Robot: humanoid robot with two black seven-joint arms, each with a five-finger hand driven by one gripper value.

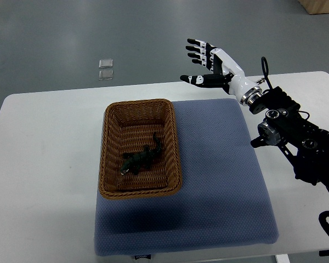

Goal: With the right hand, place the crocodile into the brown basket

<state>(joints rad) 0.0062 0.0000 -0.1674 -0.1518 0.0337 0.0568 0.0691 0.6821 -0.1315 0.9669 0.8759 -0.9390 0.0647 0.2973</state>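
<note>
A dark green toy crocodile lies inside the brown wicker basket, toward its near half, head pointing to the lower left. My right hand hovers off to the upper right of the basket, above the table's far edge. Its fingers are spread and hold nothing. The right arm comes in from the picture's right edge. The left arm does not show.
The basket stands on the left part of a blue-grey mat that covers the middle of a white table. Two small clear squares lie on the grey floor beyond the table.
</note>
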